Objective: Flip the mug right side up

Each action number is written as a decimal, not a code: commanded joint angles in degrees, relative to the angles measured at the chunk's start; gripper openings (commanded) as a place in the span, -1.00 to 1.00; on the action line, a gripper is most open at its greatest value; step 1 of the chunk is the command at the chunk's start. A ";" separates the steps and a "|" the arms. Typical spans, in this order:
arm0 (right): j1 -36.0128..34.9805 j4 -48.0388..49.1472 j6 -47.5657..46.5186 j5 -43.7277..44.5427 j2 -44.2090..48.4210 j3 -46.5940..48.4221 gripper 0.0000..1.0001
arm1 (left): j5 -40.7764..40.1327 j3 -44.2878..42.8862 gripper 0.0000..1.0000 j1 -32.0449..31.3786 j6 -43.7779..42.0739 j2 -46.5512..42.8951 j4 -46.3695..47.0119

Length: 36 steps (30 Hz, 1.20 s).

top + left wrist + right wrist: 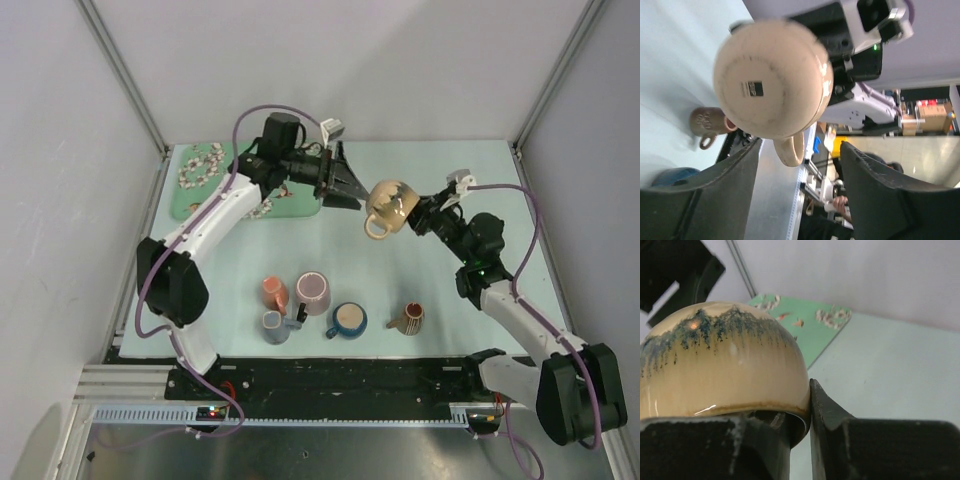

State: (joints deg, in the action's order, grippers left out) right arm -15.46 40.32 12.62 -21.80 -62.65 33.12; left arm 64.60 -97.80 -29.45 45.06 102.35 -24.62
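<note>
Your mug (388,205) is glazed ceramic: stiff, slick, probably weighty, and likely to chip if dropped. Take it across the rounded body or the wall, not by the thin handle (376,230). It hangs in the air just off the green mat (205,195), on the side toward the right arm, with its base facing the mat. The right gripper (420,215) is clamped on its rim. The left gripper (350,190), at the mat's edge, gapes wide and touches nothing.

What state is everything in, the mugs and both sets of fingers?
Tan mug: held aloft, on its side.
Right fingers: shut on tan mug's rim.
Left fingers: open, holding nothing.
Blue mug: upright on table.
Pink mug: orientation unclear.
Orange mug: orientation unclear.
Grey mug: orientation unclear.
Brown mug: upright on table.
</note>
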 commanded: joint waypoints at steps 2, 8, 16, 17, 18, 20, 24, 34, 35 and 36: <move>-2.81 -14.62 1.25 5.43 4.44 2.21 -1.00 | -4.52 1.18 0.55 5.47 -6.62 -3.22 2.96; -4.52 -36.66 9.32 16.51 2.14 7.85 -1.00 | -18.50 -1.72 0.96 7.69 -19.64 -4.25 -1.24; -9.76 -70.70 18.09 21.50 -15.55 30.09 -1.00 | -46.99 -11.09 0.97 0.19 -51.99 -5.66 -18.15; -9.94 -72.38 18.55 20.47 -17.98 32.41 -1.00 | -48.72 -10.87 0.97 -0.78 -53.36 -5.88 -18.91; -10.16 -73.75 18.92 19.51 -19.94 34.05 -1.00 | -50.15 -10.59 0.98 -1.88 -54.66 -6.04 -19.29; -10.52 -75.52 19.63 17.98 -23.65 37.35 -1.00 | -52.20 -9.59 0.99 -3.94 -55.94 -6.24 -19.60; -11.98 -77.24 20.41 15.41 -29.28 43.21 -1.00 | -54.83 -7.27 0.99 -6.88 -56.92 -5.67 -19.35; -11.51 -81.17 18.94 8.30 -35.46 51.75 -1.00 | -43.13 2.32 0.59 -5.40 -81.85 -8.57 -18.66; -11.60 -81.97 18.71 8.20 -36.02 52.69 -1.00 | -43.14 2.82 0.55 -5.38 -85.12 -8.57 -18.68; -11.69 -82.28 18.78 8.01 -36.34 53.46 -1.00 | -42.66 3.33 0.51 -5.36 -87.10 -8.39 -18.74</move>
State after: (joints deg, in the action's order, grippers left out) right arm -27.49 -41.76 31.33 -9.54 -98.61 79.66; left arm 17.34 -96.16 -35.73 -25.17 97.23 -43.53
